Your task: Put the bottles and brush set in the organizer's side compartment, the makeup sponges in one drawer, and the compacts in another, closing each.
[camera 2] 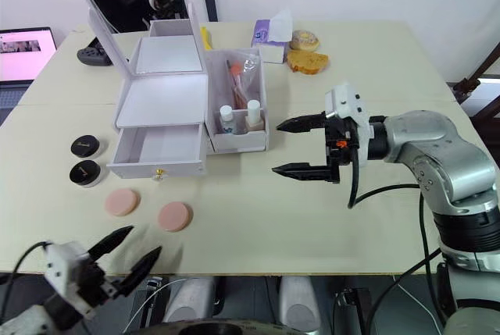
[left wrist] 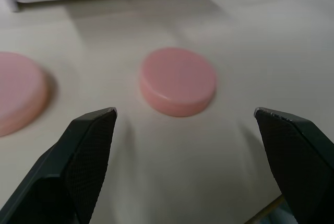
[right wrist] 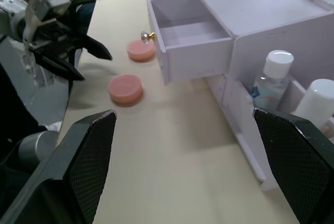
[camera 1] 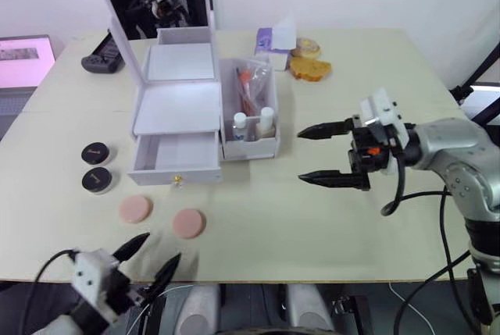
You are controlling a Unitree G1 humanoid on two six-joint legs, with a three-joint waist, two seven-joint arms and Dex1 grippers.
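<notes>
Nearest the camera, the left gripper (camera 1: 153, 256) is held with fingers spread apart at the table's front edge, just short of two flat round pink makeup sponges (camera 1: 188, 223) (camera 1: 134, 209) lying apart on the table (camera 1: 375, 218). Beyond them the white organizer (camera 1: 176, 108) is seen with its lower drawer (camera 1: 175, 158) pulled out. Two bottles (camera 1: 240, 126) and the brush set (camera 1: 250, 85) are observed in the side compartment (camera 1: 269, 147). Two black compacts (camera 1: 94, 153) (camera 1: 96, 179) sit left of the drawer. The right gripper (camera 1: 326, 155) is spread wide, empty, right of the organizer.

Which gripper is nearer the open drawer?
Left. The left gripper hovers by the near table edge, just past the sponges from the open drawer; the right gripper is to the right of the side compartment.
</notes>
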